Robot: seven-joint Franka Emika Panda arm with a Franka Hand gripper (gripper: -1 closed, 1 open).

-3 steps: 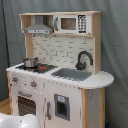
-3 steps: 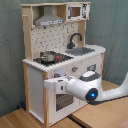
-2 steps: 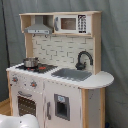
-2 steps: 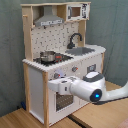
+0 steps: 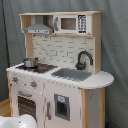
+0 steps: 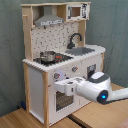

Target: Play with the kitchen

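A small metal pot point(image 6: 48, 56) sits on the hob above the tool point(image 6: 61, 86); its contents are hidden. The kitchen point(image 6: 65, 60) stands directly behind the tool, whose tip is in front of the oven. Finger state: cannot tell.

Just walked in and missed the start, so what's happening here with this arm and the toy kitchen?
A white robot arm is drawing back from the front of the toy kitchen, its end level with the knobs and the oven door in the second exterior view. Whether it touches anything cannot be told. A small metal pot sits on the hob, the sink with its black faucet is beside it, and the oven door looks closed.
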